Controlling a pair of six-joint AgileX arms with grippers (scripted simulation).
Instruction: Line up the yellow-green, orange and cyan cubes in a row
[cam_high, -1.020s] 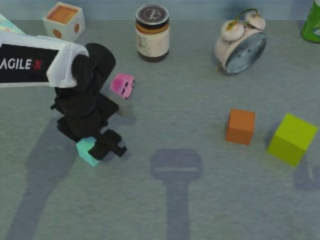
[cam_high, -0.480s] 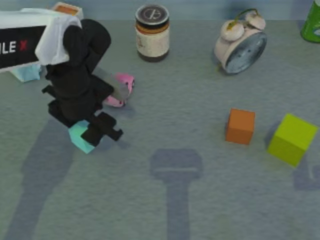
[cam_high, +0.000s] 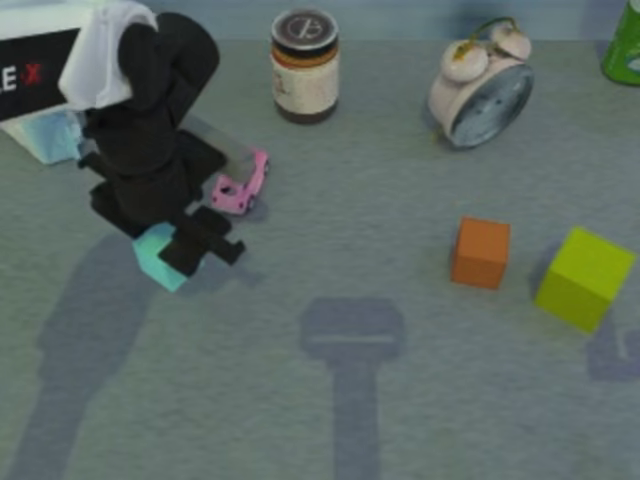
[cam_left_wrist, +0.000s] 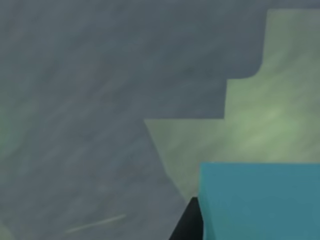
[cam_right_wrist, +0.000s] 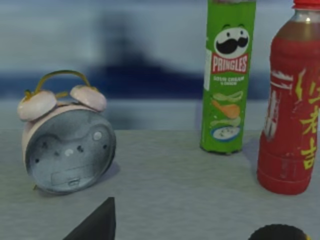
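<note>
fingers of the left gripper (cam_high: 200, 245) are closed on the cyan cube (cam_high: 158, 262) (it fills a corner of the left wrist view). a pink toy car (cam_high: 240, 186) sits just behind them. well to the right of the fingers sit the orange cube (cam_high: 481, 253) and yellow-green cube (cam_high: 584, 278), side by side but apart. right gripper is out of the top view.

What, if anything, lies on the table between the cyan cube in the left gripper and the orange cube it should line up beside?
Nothing visible does. The left gripper holds the cyan cube at the table's left; the felt between it and the orange cube is bare. The pink toy car and the jar sit farther back, off that line.
</note>
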